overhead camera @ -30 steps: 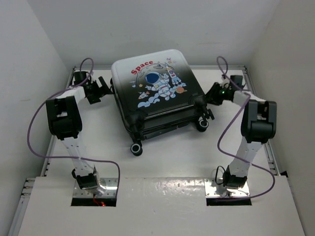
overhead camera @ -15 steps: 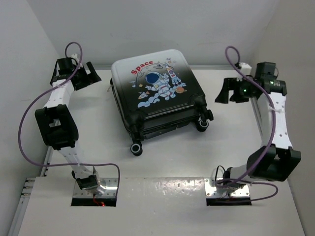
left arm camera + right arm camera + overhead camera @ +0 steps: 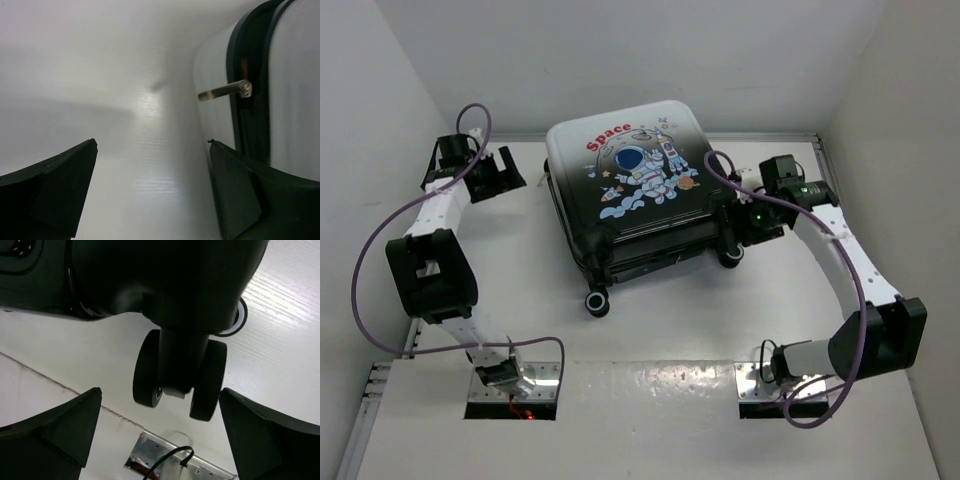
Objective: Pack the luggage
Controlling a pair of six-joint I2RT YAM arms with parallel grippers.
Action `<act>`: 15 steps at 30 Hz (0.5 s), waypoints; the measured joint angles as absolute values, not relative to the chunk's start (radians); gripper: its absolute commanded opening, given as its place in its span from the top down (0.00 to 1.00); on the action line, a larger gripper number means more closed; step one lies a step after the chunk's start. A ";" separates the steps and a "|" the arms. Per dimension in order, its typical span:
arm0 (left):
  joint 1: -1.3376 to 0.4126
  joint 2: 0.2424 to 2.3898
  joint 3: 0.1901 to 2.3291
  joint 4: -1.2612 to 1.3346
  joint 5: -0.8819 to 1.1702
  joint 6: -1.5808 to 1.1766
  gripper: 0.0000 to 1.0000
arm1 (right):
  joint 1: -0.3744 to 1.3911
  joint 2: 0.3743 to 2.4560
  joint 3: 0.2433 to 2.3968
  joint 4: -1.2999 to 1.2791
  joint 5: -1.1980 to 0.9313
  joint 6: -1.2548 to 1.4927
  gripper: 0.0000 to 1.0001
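The luggage (image 3: 630, 190) lies flat and closed at the back middle of the table, astronaut and red "Space" print facing up. My left gripper (image 3: 515, 175) hovers open just left of it, apart from the shell. In the left wrist view the gripper (image 3: 152, 150) holds nothing, and the luggage's zip seam with a metal puller (image 3: 225, 91) runs along the right. My right gripper (image 3: 740, 228) is open at the luggage's near right corner. The right wrist view has the gripper (image 3: 160, 390) with a black twin wheel (image 3: 177, 372) just ahead of its spread fingers, not clamped.
White walls close in the table on the left, back and right. Another luggage wheel (image 3: 597, 301) sticks out toward the front. The arm bases (image 3: 510, 378) (image 3: 785, 385) sit at the near edge, with purple cables looping beside each arm.
The right arm swung away toward the right wall, then back in to the luggage's right wheel, its jaws opening wide. The left gripper rose away from the luggage's side and stayed open.
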State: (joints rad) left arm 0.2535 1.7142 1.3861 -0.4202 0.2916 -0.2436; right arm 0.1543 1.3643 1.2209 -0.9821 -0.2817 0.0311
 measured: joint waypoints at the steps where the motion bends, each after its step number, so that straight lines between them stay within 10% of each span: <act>1: 0.260 1.704 1.369 -0.421 0.291 -0.244 0.00 | 0.171 1.365 1.213 -0.969 -0.258 0.038 0.00; 10: 0.315 1.647 1.290 -0.432 0.290 -0.244 0.00 | 0.261 1.419 1.212 -0.849 -0.039 0.055 0.05; 15: 0.326 1.637 1.271 -0.432 0.290 -0.244 0.00 | 0.281 1.477 1.214 -0.833 -0.004 0.031 0.34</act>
State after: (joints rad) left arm 0.3264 1.6375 1.2709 -0.4316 0.2901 -0.2436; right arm 0.2813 1.4765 1.2137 -0.8330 -0.0040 0.0307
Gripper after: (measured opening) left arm 0.995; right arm 0.764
